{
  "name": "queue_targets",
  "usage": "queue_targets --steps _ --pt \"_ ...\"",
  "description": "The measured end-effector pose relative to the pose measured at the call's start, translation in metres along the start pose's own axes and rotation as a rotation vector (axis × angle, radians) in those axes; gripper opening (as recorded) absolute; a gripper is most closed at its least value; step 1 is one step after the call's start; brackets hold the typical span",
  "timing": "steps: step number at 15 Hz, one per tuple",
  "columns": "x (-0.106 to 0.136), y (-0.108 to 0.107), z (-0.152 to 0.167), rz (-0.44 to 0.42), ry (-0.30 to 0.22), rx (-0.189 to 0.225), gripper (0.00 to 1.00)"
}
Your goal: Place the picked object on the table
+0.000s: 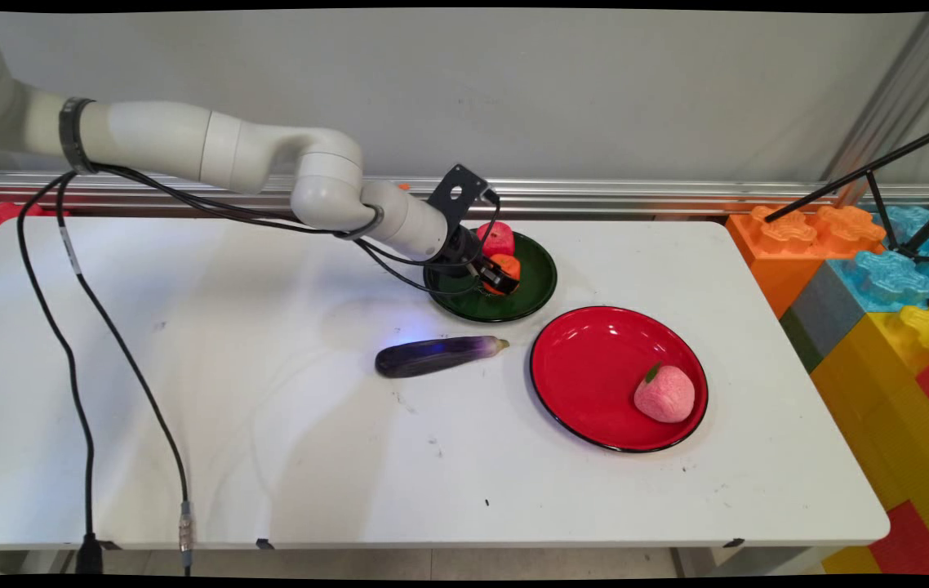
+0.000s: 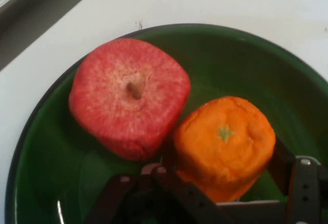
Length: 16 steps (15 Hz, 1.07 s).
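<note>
My gripper (image 1: 500,278) is down in the dark green plate (image 1: 536,287), at the back middle of the table. Its two fingers press against either side of an orange toy fruit (image 1: 506,265), which rests on the plate. In the hand view the orange (image 2: 225,137) fills the gap between the left finger (image 2: 163,168) and the right finger (image 2: 283,166). A red apple (image 2: 128,96) lies right beside the orange on the same green plate (image 2: 246,60), touching it. The apple (image 1: 499,238) is on the plate's far side.
A purple eggplant (image 1: 440,356) lies on the table in front of the green plate. A red plate (image 1: 587,367) to the right holds a pink peach (image 1: 664,394). Big coloured blocks (image 1: 881,278) and a black tripod (image 1: 905,204) stand beyond the table's right edge.
</note>
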Motion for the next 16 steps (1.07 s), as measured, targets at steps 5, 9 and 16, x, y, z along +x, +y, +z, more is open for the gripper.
queue_targets --steps 5,9,16 --pt "0.02 0.009 -0.023 0.006 0.014 -0.014 0.0" --pt "0.047 0.022 -0.059 0.033 0.024 -0.022 0.0" --pt "0.058 0.063 -0.14 0.069 -0.022 -0.133 0.0"
